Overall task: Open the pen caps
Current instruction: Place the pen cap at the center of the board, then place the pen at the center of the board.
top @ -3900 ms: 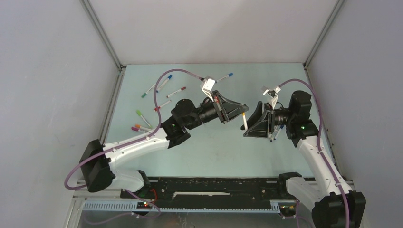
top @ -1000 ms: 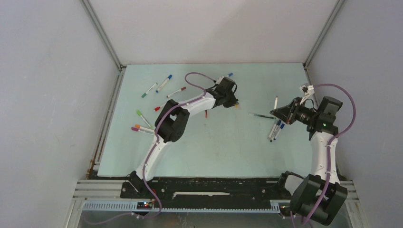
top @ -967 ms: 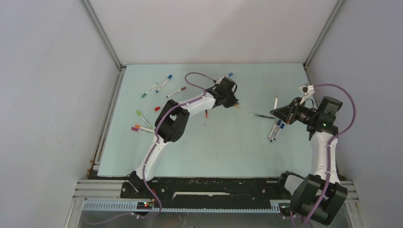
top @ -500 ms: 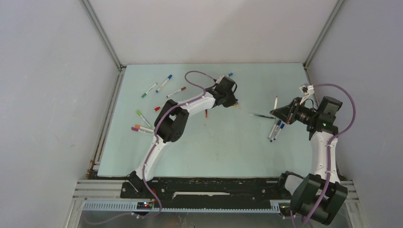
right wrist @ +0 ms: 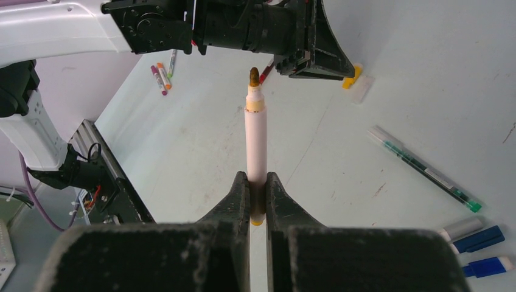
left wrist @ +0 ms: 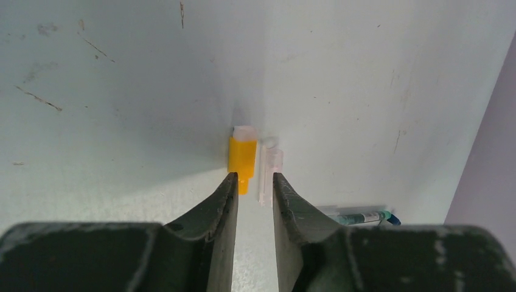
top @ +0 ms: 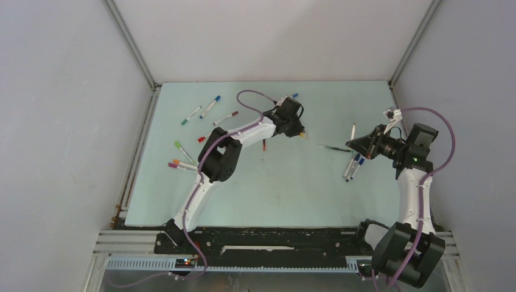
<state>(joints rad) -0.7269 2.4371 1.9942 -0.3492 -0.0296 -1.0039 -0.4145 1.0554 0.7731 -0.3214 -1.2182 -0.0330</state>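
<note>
Jaws of the left gripper point(left wrist: 254, 177) stand apart, orange cap point(left wrist: 241, 159) just beyond their tips; right gripper point(right wrist: 257, 177) clamps a pen point(right wrist: 256, 134).

The left arm point(top: 243, 132) stretches long and low toward one o'clock, the left gripper point(left wrist: 254, 176) tipped down at the table, jaws a narrow slit apart and holding nothing. The right arm point(top: 414, 188) stands upright, wrist bent toward nine o'clock — the right gripper point(right wrist: 257, 176) is pinched on a white pen point(right wrist: 256, 140).

At four o'clock in your left wrist view, the left hand point(left wrist: 251, 182) hides part of a green pen point(left wrist: 365, 216); from above, the orange cap point(left wrist: 241, 159) is too small to tell.
</note>
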